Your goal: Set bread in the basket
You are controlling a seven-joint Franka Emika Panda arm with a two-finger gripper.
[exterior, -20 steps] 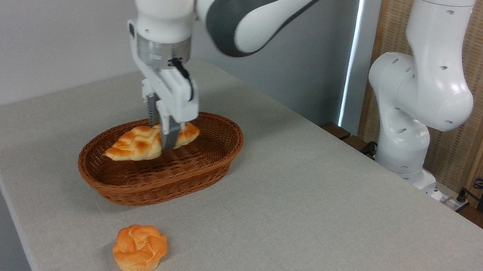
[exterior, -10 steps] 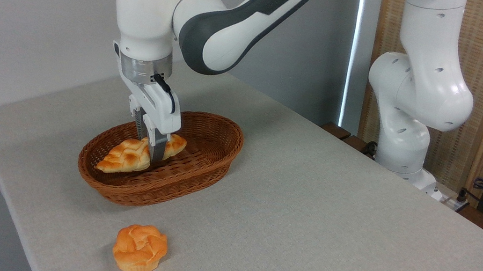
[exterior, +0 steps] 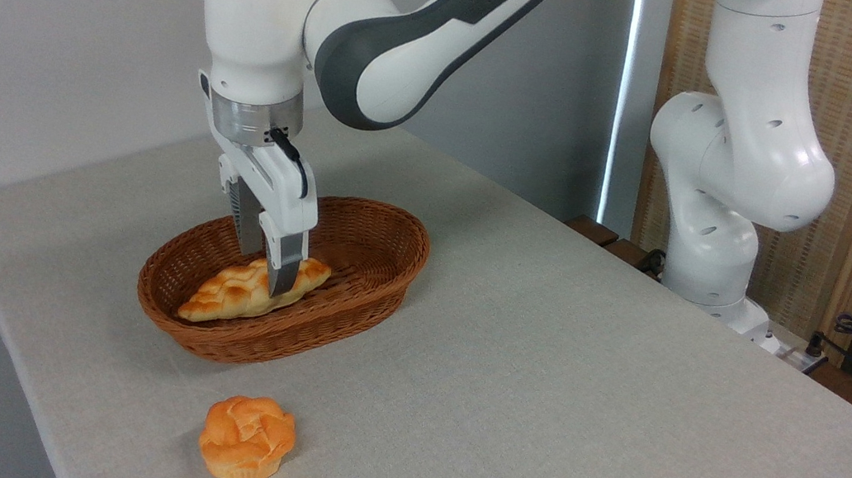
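And the bread (exterior: 239, 294) is down, dropped from its hanging tilt half a second back to rest on the floor of the basket (exterior: 380, 266)! The end effector (exterior: 267, 271) has spread its fingers, straddling the loaf, grip released. Long axis runs along the basket, near tip lower-left, far tip upper-right. Placement looks done.

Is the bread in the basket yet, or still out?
In. The bread lies on the floor of the basket, inside its rim, with the gripper fingers straddling it.
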